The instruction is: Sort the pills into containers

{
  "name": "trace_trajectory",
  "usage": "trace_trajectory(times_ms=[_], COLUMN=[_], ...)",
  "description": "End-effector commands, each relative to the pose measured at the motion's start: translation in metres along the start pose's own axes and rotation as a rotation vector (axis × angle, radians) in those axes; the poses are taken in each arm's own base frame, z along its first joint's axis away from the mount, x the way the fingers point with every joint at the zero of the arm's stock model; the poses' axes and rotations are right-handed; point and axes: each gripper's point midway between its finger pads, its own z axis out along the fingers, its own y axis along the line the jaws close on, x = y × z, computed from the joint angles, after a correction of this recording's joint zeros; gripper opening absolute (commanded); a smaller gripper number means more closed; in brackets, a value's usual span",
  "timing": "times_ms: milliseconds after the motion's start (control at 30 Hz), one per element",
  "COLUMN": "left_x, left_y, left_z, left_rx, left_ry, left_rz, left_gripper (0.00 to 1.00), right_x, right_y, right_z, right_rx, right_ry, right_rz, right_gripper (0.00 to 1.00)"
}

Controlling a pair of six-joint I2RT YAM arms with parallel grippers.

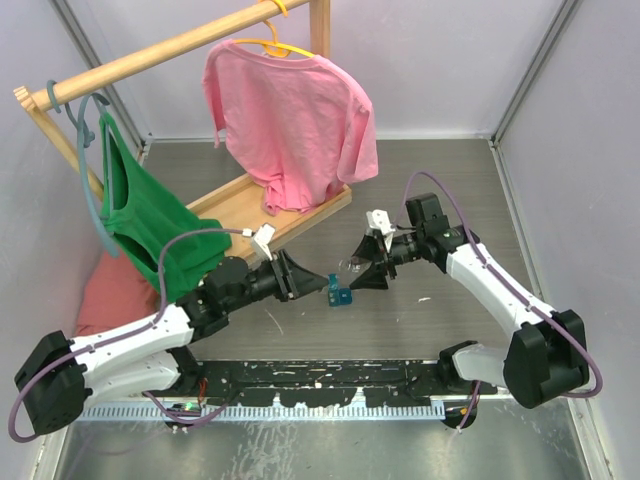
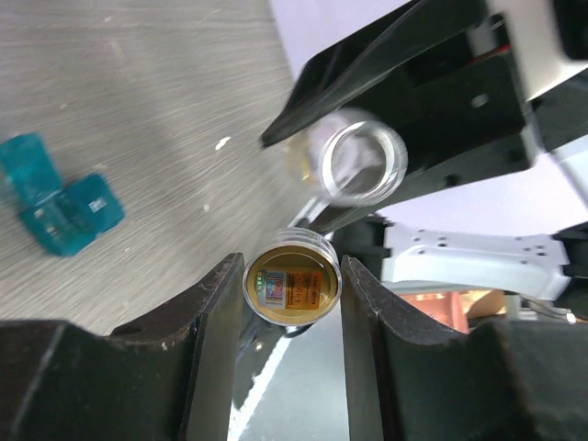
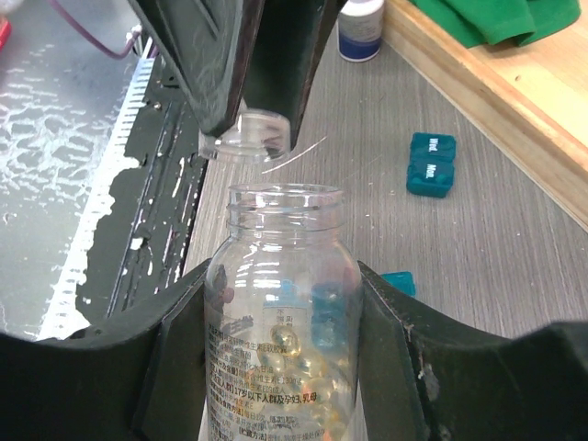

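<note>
My right gripper (image 3: 283, 276) is shut on a clear pill bottle (image 3: 283, 349), open at the mouth and holding several yellow gel pills. My left gripper (image 2: 292, 280) is shut on the bottle's clear cap (image 2: 292, 288), held just in front of the bottle mouth (image 2: 354, 163). In the top view the two grippers, left (image 1: 303, 280) and right (image 1: 360, 273), face each other above the table. The teal containers (image 1: 340, 296) lie on the table below them. In the left wrist view they (image 2: 60, 207) lie together. In the right wrist view one closed container (image 3: 430, 165) lies farther off and another (image 3: 398, 280) shows beside the bottle.
A wooden clothes rack (image 1: 270, 205) stands at the back left with a pink shirt (image 1: 290, 115) and a green top (image 1: 140, 215) on hangers. A red cloth (image 1: 110, 290) lies at the left. A white bottle with a blue band (image 3: 359, 28) stands by the rack's base.
</note>
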Motion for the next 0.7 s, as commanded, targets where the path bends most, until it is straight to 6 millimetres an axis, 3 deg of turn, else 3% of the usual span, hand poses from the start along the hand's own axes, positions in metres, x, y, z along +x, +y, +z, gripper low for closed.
trace_trajectory(times_ms=[0,400,667], left_x=[-0.034,-0.035,-0.029], left_y=[-0.068,-0.075,-0.076], left_z=[-0.002,0.012,0.015], left_rx=[0.237,0.284,0.297], left_ry=[-0.086,-0.068,-0.037], left_rz=[-0.032,-0.083,-0.096], left_gripper=[0.21,0.21,0.21], right_x=[-0.011,-0.022,-0.018], right_y=[0.005,0.015,0.013], right_z=[0.000,0.008,0.013], right_rx=[-0.004,-0.002,0.015], right_ry=[0.035,0.047,0.081], right_rz=[-0.076,-0.102,-0.109], right_gripper=[0.01,0.01,0.01])
